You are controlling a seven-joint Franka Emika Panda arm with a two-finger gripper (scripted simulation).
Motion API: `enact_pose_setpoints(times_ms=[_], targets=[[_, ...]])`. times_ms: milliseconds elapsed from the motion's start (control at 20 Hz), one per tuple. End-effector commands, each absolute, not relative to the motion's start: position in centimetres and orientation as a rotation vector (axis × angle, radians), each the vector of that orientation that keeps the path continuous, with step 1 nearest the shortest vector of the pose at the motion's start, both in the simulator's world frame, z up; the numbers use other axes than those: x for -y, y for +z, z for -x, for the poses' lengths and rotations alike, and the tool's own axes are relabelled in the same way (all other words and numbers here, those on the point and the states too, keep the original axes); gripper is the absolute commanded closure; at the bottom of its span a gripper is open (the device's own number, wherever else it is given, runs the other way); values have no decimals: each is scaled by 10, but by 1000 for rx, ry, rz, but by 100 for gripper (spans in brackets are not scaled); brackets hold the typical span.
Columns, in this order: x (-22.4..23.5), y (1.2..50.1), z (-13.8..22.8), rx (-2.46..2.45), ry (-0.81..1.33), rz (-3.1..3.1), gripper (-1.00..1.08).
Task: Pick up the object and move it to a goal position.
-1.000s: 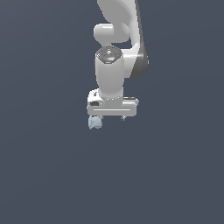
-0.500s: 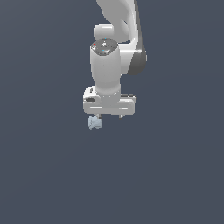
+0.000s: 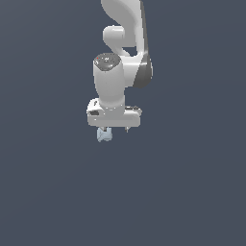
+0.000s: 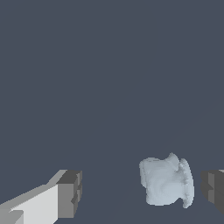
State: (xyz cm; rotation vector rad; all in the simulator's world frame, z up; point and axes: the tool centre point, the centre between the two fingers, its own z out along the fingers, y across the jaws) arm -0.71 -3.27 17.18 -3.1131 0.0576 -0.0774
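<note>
Since the wrist view shows two dark grey finger pads point(image 4: 70, 194) standing wide apart, the white parallel-jaw gripper point(image 4: 142, 194) is plainly spread and grips nothing; between those pads lies the small pale blue-grey lumpy object point(image 4: 167, 181), faceted and irregular, sitting well off centre, close to one pad though with a thin dark gap showing, and far from the other; beyond it there is only the flat, dark slate-grey ground point(image 4: 109, 65), bare of any marker that I can make out, so where the goal lies cannot be told from these pictures; in the exterior view the gripper point(image 3: 115, 129) hangs low beneath the white jointed arm point(image 3: 117, 72), with the object point(image 3: 104, 135) peeping out under the end of the gripper body toward the exterior view's left; whether the fingertips have reached its level is hard to judge there; I take the step in hand to be the approach before the grasp; the next move probably calls for centring the fingers about the object, then closing, lest the nearer pad nudge it aside, and only afterwards lifting.
</note>
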Motion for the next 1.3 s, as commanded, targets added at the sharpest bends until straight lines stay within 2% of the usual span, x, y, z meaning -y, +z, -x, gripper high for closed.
enact_pose_setpoints(times_ms=[0,600,1250], targets=[[46,156,17,-36,-64,3120,-92],[98,93,73,75,-4,3140,-92],[100,69,78,80,0,3140,-92]])
